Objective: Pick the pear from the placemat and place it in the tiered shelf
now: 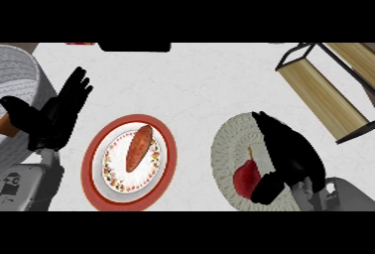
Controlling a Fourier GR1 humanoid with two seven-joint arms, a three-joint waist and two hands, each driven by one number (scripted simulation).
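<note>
A red pear [247,174] with a thin stem lies on a round whitish woven placemat [228,149] at the lower right. My right hand [287,151] lies over the placemat, its fingers stretched past the pear on its right side and its thumb low beside the fruit; the hand is open and nothing is gripped. The tiered shelf [326,94], wooden boards in a black frame, stands at the upper right. My left hand [58,111] rests open at the left, fingers up.
A red placemat [93,191] in the lower middle holds a patterned plate [117,168] with a sweet potato [138,148] on it. A grey woven basket [22,74] stands at the far left edge. A dark object [135,47] sits at the back edge.
</note>
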